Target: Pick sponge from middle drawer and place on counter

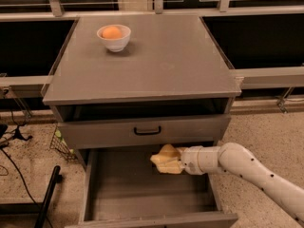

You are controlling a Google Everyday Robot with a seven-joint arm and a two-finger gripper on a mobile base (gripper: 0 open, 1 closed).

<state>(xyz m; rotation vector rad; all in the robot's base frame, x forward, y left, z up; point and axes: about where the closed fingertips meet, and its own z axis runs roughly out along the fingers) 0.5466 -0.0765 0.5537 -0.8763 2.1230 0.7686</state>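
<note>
Sponge (157, 160), pale yellow, sits pinched between the closed fingers (170, 151) of the gripper (164, 160), above the right rear part of the middle drawer (137, 186), which is pulled out with its grey floor bare. The white arm (247, 165) comes in from the right, over the drawer's right wall. Just above, the shut drawer front (104, 133) carries a black handle (147, 130). On the tabletop (161, 65), near its back left corner, stands a white bowl (114, 39) holding an orange fruit (112, 32).
</note>
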